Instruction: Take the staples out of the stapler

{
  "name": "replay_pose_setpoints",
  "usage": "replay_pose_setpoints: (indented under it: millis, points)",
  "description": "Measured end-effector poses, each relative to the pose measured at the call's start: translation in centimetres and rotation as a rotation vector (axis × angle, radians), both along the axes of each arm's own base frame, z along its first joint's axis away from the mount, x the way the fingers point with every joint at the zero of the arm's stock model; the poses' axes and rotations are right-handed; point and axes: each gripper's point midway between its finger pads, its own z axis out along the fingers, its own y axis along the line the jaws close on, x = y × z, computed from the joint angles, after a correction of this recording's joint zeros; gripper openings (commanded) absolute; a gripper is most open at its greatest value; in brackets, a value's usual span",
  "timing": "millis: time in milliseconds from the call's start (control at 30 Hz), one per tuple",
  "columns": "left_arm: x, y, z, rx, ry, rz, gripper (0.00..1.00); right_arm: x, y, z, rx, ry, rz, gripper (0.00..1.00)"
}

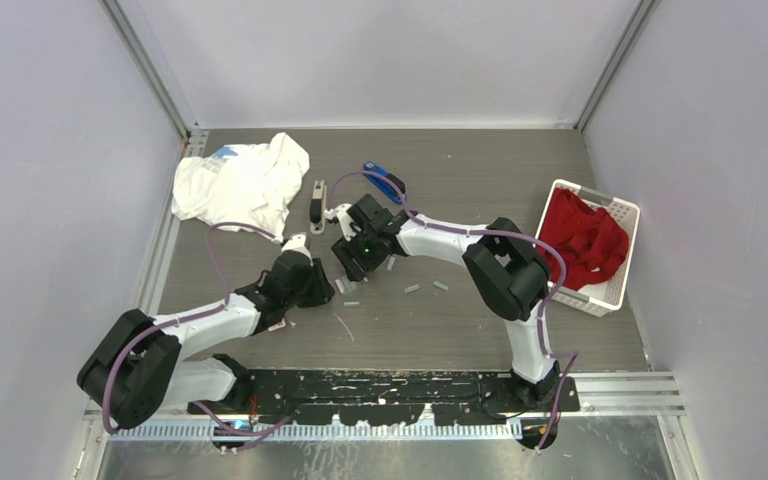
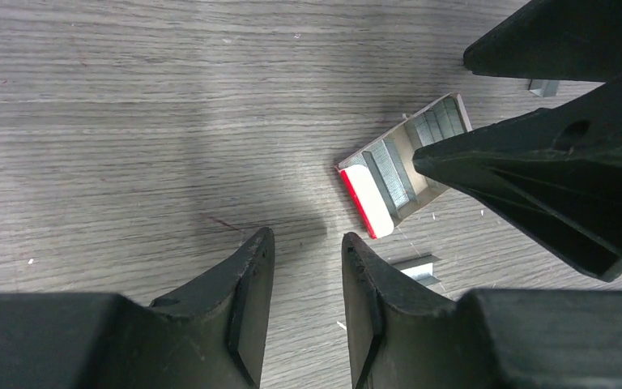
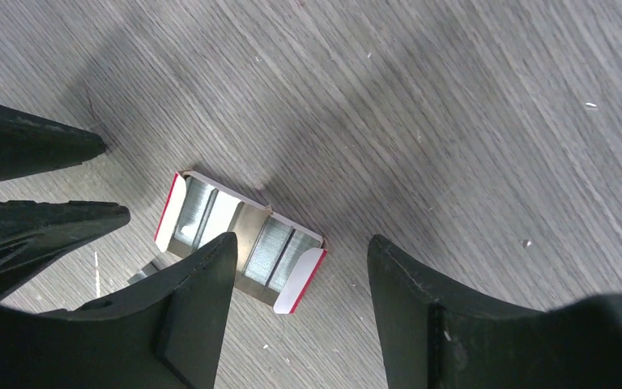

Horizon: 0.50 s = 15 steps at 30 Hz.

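Nearest the arm bases, a few loose staples (image 1: 412,289) are lying on the table (image 1: 460,335), well apart from the stapler. Just beyond them the left gripper (image 2: 308,243) is hovering low over the wood. Its fingers are parted only narrowly with nothing between them, and one short strip is lying just beside one finger. Facing it, the right gripper (image 3: 301,240) is hanging over the small red-and-white card box (image 2: 370,204), fingers spread wide and gripping nothing. One finger is covering part of the open box, and I cannot tell whether it is touching the card. Rows of strips are showing inside the box. Farther back the stapler (image 1: 317,205) is lying near the white cloth (image 1: 240,185), with neither gripper on it. The arms seem to be working around the box and the stray strip rather than at the stapler. To do this well, the fingers should be coming down square across the strip's narrow width, closing gently so the joined staples are not snapping apart. The two grippers are crowding each other, so they also need room.
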Motion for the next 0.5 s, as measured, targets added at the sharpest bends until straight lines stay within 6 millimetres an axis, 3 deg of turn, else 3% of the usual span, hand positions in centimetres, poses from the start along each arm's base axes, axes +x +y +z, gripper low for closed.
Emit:
replay_pose_setpoints:
  millis: [500]
  points:
    - [0.26,-0.72,0.02,-0.024,0.01,-0.007,0.36,0.2,0.05,-0.19,-0.026,-0.03,-0.006,0.64]
